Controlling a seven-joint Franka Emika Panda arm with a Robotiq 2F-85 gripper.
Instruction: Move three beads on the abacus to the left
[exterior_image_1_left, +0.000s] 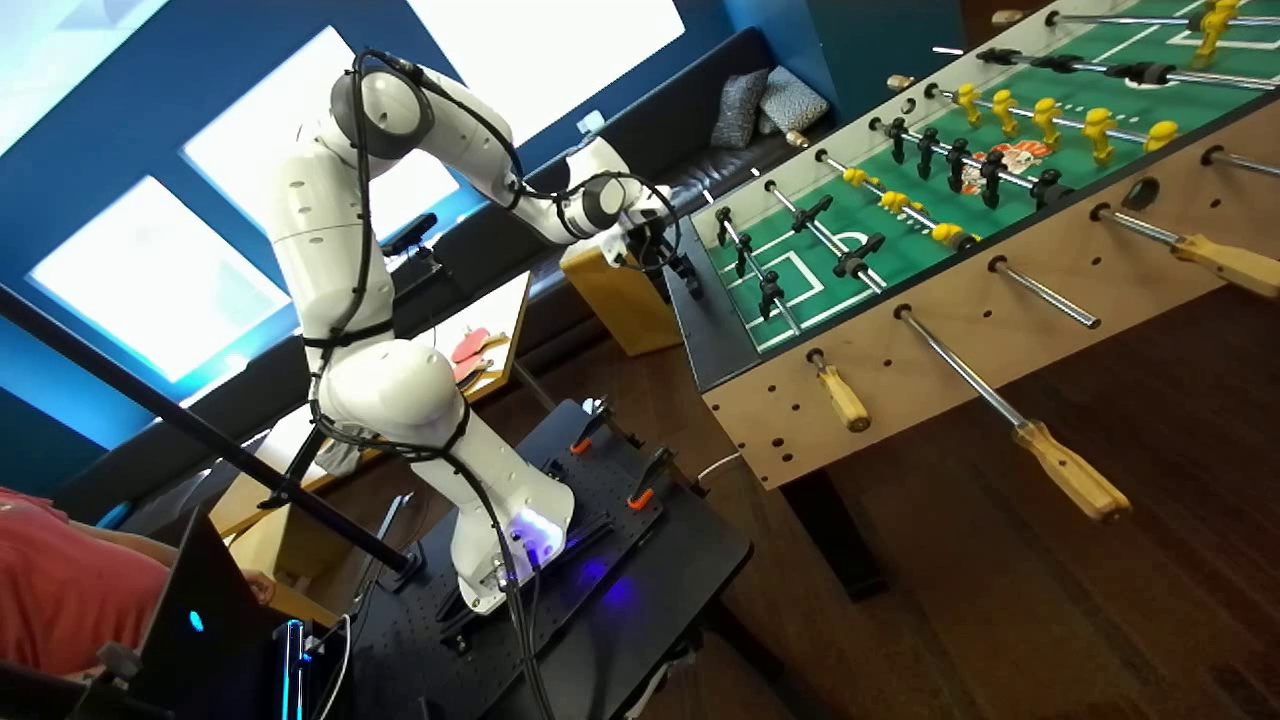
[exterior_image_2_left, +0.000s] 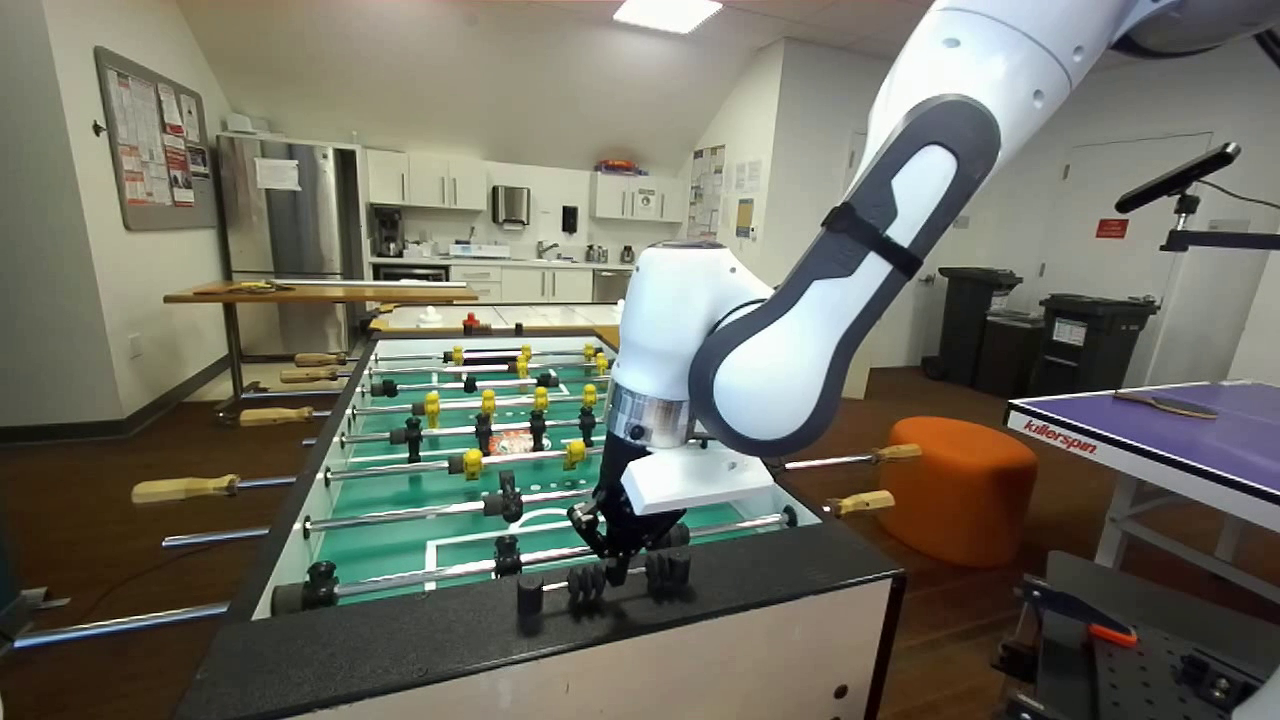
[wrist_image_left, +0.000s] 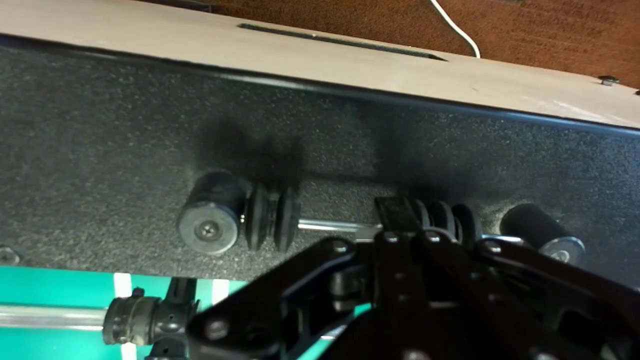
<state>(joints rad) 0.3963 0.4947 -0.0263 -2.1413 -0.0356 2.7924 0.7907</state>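
On the end of the bench, the abacus sits crosswise, its rod parallel to the outer edge. Claw points down at the rod, tips between two bead groups; jaws look closed together, nothing seen in them. Three beads lie just beside the tips, to the left in an exterior view, to the right in the wrist view; contact likely, not certain. Two beads stand well apart on the opposite side, just beside a post. Short bare rod shows between the three and the other post. The push should run along the rod toward that post; looks mostly done. Drifting off line could slip the tips past the beads. Bench top black, flat. Beyond: fridge, orange stool; person in red by a laptop.
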